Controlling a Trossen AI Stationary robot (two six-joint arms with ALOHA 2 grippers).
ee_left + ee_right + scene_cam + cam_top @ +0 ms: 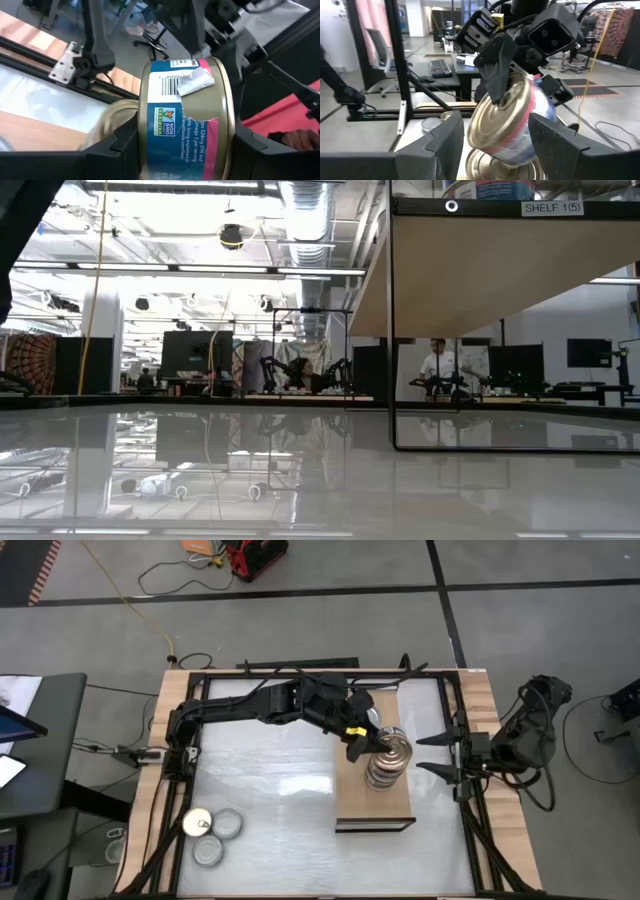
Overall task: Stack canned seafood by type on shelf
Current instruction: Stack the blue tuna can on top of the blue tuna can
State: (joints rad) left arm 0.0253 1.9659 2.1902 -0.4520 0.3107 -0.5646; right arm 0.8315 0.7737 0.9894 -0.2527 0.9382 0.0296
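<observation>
Over the light-wood shelf board point(375, 802) on the grey-white tabletop point(280, 790), the left claw point(362, 743) clenches a tilted round gold-lidded tin with a blue and pink label point(187, 117), held just above a stack of silver tins point(384, 769). The right claw point(432, 754) waits spread wide, empty, near the stack. Three loose round tins point(212, 834) lie close together at the tabletop's near left corner.

The grey-white tabletop point(270, 790) carried the wooden shelf point(350, 805) at centre-right and three loose tins point(213, 833) at 7 o'clock.
</observation>
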